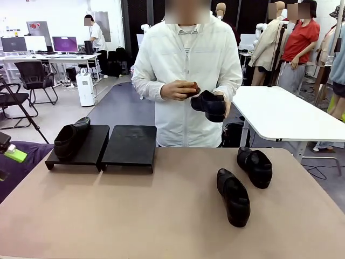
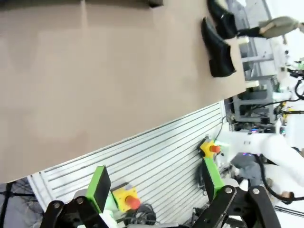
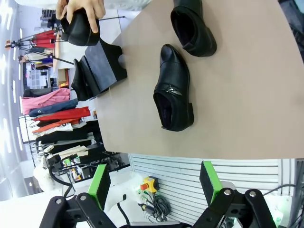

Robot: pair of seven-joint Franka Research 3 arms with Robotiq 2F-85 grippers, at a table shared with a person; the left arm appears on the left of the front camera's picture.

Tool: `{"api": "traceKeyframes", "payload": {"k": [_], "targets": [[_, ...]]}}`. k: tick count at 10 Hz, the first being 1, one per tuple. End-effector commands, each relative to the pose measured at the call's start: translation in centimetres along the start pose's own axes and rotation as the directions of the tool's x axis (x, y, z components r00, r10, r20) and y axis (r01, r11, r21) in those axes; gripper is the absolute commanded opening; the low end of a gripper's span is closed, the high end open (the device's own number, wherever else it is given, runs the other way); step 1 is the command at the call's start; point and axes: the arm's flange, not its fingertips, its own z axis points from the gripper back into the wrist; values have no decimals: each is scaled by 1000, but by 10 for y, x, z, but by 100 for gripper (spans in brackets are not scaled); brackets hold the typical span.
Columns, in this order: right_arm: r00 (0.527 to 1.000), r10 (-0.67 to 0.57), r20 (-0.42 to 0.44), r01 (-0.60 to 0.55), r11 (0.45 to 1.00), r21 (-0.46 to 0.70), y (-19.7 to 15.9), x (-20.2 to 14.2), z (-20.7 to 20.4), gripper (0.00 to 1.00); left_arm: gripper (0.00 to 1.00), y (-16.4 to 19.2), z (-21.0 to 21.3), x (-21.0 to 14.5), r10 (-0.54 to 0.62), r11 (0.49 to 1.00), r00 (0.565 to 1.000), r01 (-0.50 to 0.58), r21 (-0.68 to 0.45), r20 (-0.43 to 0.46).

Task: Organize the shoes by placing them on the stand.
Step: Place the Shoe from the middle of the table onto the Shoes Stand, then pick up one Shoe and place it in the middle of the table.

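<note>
The stand (image 1: 131,145) is two black panels at the table's far left. One black shoe (image 1: 70,137) lies on its left panel. The person's hands hold a second shoe (image 1: 209,104) above the far edge. Two more shoes (image 1: 233,196) (image 1: 255,166) lie on the table at the right. In the right wrist view these two shoes (image 3: 174,90) (image 3: 192,23) lie beyond my open right gripper (image 3: 153,183), which hangs off the table's near edge. My left gripper (image 2: 156,185) is open too, with nothing between its fingers, off the near edge; both table shoes (image 2: 217,47) (image 2: 222,19) lie far from it.
The tan table (image 1: 135,216) is bare in its middle and front. A green pad (image 1: 15,155) of my left gripper pokes in at the left edge. A white table (image 1: 280,113) stands behind on the right. Emergency-stop boxes (image 2: 124,198) sit below the table's near edge.
</note>
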Motion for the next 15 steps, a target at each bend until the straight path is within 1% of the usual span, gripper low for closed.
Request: {"api": "traceKeyframes", "payload": {"k": [1,14,15], "targets": [[1000,6,-5,-6,1000,-9,2,-1,4,100,100,-36,-3,-7,-101,993,995,103,64,-25],[1000,0,0,0,1000,0,0,0,0,100,100,-36,-3,-7,-101,993,995,103,64,-25],[994,88,-59,-93,992,-83,26,3,-31,100,100,-36,-3,-7,-101,993,995,103,64,-25]]}}
